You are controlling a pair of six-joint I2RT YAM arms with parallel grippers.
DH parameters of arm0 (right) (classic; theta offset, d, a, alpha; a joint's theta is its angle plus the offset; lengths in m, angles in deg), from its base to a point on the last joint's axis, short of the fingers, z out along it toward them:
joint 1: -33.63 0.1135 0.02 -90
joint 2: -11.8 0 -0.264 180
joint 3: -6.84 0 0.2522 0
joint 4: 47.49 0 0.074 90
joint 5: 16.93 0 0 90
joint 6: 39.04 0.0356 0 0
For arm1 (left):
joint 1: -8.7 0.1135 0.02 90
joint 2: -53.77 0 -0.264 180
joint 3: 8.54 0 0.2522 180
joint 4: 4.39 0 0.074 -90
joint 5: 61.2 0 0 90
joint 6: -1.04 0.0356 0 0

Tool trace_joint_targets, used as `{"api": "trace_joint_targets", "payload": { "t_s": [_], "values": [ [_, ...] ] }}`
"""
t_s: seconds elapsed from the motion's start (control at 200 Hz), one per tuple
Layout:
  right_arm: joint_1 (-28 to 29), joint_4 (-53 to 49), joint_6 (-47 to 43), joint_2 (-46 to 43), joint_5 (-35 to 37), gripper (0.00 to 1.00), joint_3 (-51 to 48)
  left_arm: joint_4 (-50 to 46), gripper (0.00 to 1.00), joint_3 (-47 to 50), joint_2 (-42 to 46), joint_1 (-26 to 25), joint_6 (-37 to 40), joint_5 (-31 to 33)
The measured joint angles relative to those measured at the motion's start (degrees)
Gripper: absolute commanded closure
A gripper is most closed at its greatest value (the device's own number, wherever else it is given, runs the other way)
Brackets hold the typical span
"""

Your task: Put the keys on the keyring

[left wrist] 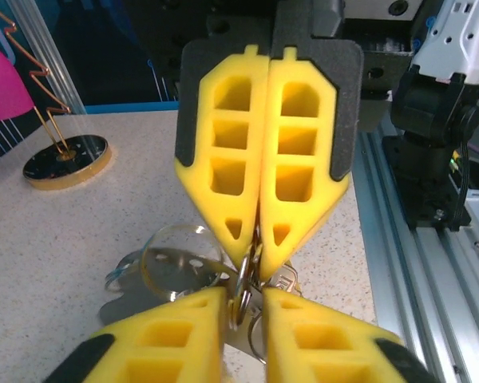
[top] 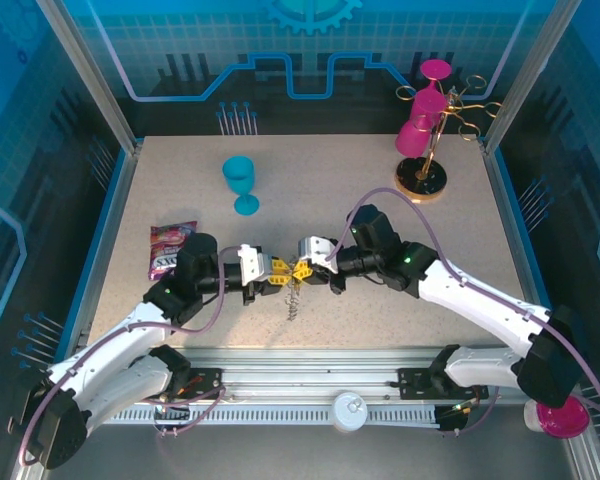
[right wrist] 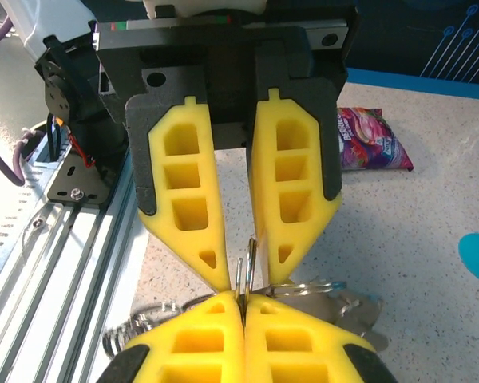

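Two tools meet nose to nose at mid-desk (top: 380, 200), so the threading step looks to be in hand. The right tool (right wrist: 241, 307) is clenched on the thin metal ring of the keyring (right wrist: 244, 270). The left tool (left wrist: 243, 302) has its jaws slightly parted about that same ring, but I cannot tell whether it pinches. The keys (right wrist: 335, 303) bunch just beneath the tips, well clear of the surface, with the bead chain (top: 293, 305) dangling. Next calls for sliding a key's hole along the ring without twisting it. The blue goblet (top: 242, 180), snack packet (top: 172, 248) and gold cup stand (top: 425, 165) sit well apart — no obstruction.
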Motion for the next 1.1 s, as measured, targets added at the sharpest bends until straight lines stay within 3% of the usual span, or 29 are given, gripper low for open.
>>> {"api": "trace_joint_targets", "payload": {
  "t_s": [0.395, 0.57, 0.695, 0.836, 1.101],
  "values": [
    [2.60, -15.32, -6.86, 5.66, 6.93, 1.00, 10.05, -5.33, 0.85, -2.86, -1.11, 0.00, 2.71, 0.44],
    [3.41, -19.08, -7.87, 7.63, 9.18, 1.00, 13.27, -7.17, 1.00, -3.58, -1.66, 0.00, 3.37, 0.42],
    [3.74, -20.11, -7.91, 7.89, 9.68, 1.00, 13.77, -7.78, 1.00, -3.63, -1.64, 0.00, 4.24, 0.20],
    [3.04, -17.70, -6.45, 6.19, 8.70, 0.72, 11.65, -7.56, 1.00, -3.61, -1.27, 0.00, 4.42, 0.24],
    [-1.66, -10.60, -0.52, -1.60, 3.45, 0.65, 3.74, -1.64, 1.00, -1.25, 0.92, 0.00, 1.53, -0.24]
  ]
}}
